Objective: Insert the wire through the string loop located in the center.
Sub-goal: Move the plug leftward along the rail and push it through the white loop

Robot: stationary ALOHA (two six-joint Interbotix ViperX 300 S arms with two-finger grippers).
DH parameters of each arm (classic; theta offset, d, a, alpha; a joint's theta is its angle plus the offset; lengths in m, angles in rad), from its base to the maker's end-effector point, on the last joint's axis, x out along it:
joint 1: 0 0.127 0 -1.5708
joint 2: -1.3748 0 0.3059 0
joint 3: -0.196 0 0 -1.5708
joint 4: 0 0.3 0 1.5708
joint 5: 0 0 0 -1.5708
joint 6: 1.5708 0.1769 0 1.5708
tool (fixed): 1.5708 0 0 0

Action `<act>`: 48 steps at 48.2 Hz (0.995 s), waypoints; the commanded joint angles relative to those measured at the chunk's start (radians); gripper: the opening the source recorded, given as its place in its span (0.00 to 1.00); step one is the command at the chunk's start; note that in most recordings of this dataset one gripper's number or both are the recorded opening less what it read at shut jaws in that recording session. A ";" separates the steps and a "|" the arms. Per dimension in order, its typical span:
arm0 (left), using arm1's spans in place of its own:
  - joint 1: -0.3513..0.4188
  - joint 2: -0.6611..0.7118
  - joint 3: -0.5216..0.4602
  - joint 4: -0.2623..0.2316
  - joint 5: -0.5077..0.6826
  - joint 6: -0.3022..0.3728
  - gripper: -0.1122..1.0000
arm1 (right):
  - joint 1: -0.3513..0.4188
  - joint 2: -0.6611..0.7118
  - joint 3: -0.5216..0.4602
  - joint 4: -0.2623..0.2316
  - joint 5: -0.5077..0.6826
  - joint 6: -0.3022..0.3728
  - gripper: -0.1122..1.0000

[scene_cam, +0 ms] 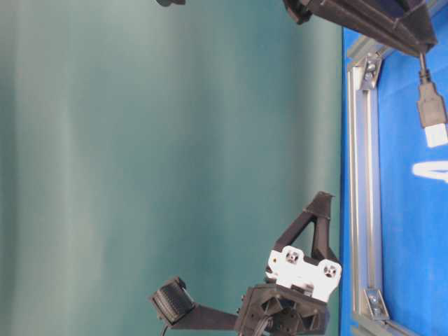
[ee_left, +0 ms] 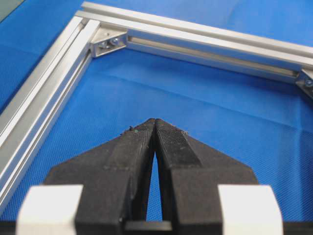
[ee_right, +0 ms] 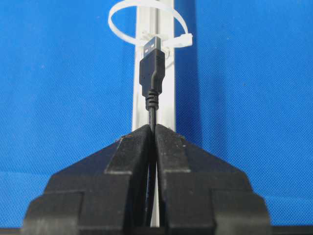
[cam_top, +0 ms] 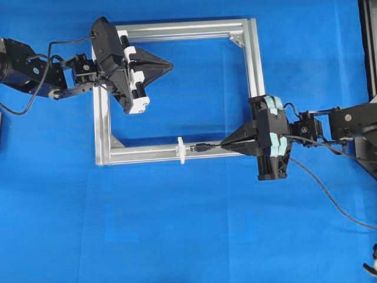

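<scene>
My right gripper (cam_top: pixel 225 144) is shut on the wire (cam_top: pixel 207 147), pinching the thin black cable just behind its dark plug (ee_right: pixel 151 71). The plug points along the frame's near bar at the string loop (ee_right: pixel 146 22), a small white upright loop on that bar; its metal tip sits right at the loop's opening. From above, the string loop (cam_top: pixel 182 150) is just left of the plug. The wire's slack trails off to the right (cam_top: pixel 330 197). My left gripper (cam_top: pixel 171 65) hovers inside the frame's upper left, shut on nothing, its fingertips (ee_left: pixel 155 122) touching.
The silver aluminium square frame (cam_top: pixel 101 118) lies on the blue cloth, with corner brackets (ee_left: pixel 107 41) inside its corners. In the table-level view the plug (scene_cam: pixel 432 115) hangs above the cloth beside the frame bar (scene_cam: pixel 360 175). A dark object lies at the far right edge (cam_top: pixel 368 47).
</scene>
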 commanded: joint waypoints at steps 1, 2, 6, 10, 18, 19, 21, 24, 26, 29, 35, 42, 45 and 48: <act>-0.002 -0.032 -0.008 0.002 -0.005 0.002 0.10 | -0.003 -0.008 -0.014 0.000 -0.011 0.000 0.08; -0.002 -0.032 -0.006 0.002 -0.005 0.000 0.10 | -0.003 -0.006 -0.014 0.002 -0.011 0.000 0.08; -0.002 -0.032 -0.008 0.002 -0.005 0.002 0.10 | -0.002 -0.008 -0.014 0.000 -0.011 0.000 0.08; -0.002 -0.032 -0.006 0.002 -0.005 0.002 0.10 | -0.003 -0.008 -0.014 0.002 -0.011 0.000 0.08; -0.002 -0.032 -0.006 0.003 -0.005 0.000 0.10 | -0.003 -0.002 -0.020 0.002 -0.011 0.000 0.08; -0.003 -0.032 -0.008 0.003 -0.005 0.000 0.10 | -0.003 0.000 -0.021 0.002 -0.011 0.000 0.08; -0.002 -0.032 -0.006 0.002 -0.005 0.002 0.10 | -0.003 0.003 -0.026 0.000 -0.011 0.000 0.08; -0.003 -0.032 -0.006 0.002 -0.005 0.002 0.10 | -0.003 0.011 -0.035 0.002 -0.011 0.000 0.08; -0.002 -0.032 -0.006 0.003 -0.005 0.002 0.10 | -0.003 0.018 -0.044 0.000 -0.011 0.000 0.08; -0.002 -0.032 -0.006 0.002 -0.005 0.000 0.10 | -0.003 0.029 -0.055 0.002 -0.011 0.000 0.08; -0.002 -0.032 -0.005 0.002 -0.005 0.002 0.10 | -0.003 0.058 -0.083 0.002 -0.011 0.000 0.08; -0.002 -0.032 -0.006 0.003 -0.005 0.002 0.10 | -0.003 0.094 -0.123 0.000 -0.008 0.000 0.08; -0.003 -0.032 -0.005 0.002 -0.005 0.002 0.10 | -0.003 0.107 -0.141 0.002 -0.006 0.000 0.08; -0.003 -0.032 -0.005 0.002 -0.005 0.002 0.10 | -0.002 0.124 -0.163 0.002 -0.008 0.000 0.08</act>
